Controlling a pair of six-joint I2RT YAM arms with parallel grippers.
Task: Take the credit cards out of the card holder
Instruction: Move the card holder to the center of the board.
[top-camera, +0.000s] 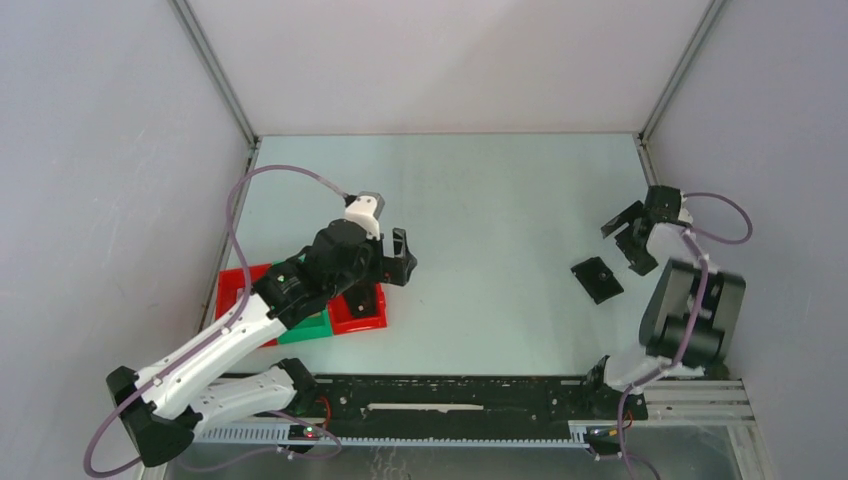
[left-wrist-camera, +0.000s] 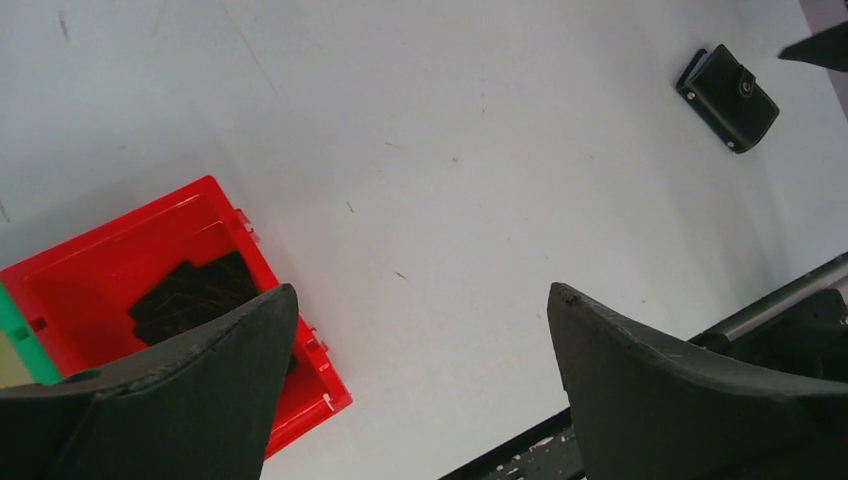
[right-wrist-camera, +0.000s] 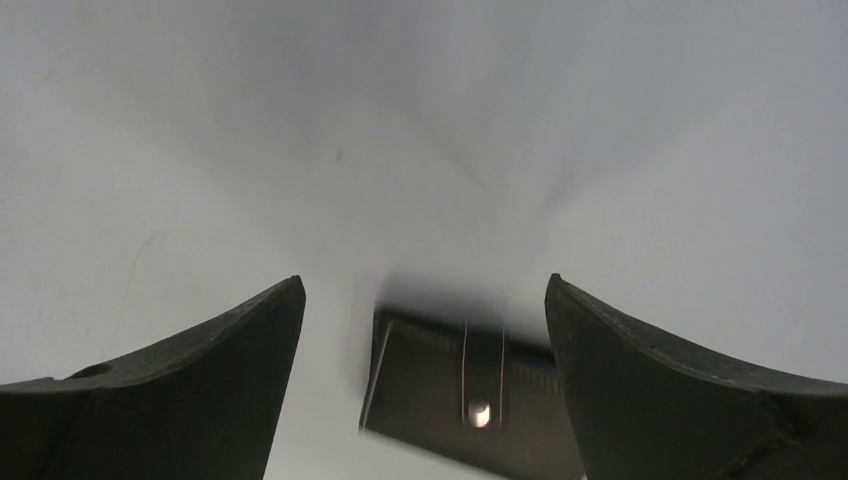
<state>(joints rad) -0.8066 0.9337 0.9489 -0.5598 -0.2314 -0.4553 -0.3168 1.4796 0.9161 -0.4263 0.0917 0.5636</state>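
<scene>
Over at 4 o'clock on the table, the card holder is lying snapped shut, so no cards are coming out yet. Right gripper is hovering wide open at its 1 o'clock, left gripper gaping too. Only the left wrist view is showing dark stuff inside the red tray

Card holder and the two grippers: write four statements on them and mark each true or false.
1. The card holder lies closed on the table, on the right arm's side. True.
2. The right gripper is shut on the card holder. False: its jaws stand open, holding nothing.
3. The left gripper is open, near the red tray. True.
4. The red tray is empty. False: a dark flat thing lies in it.
</scene>
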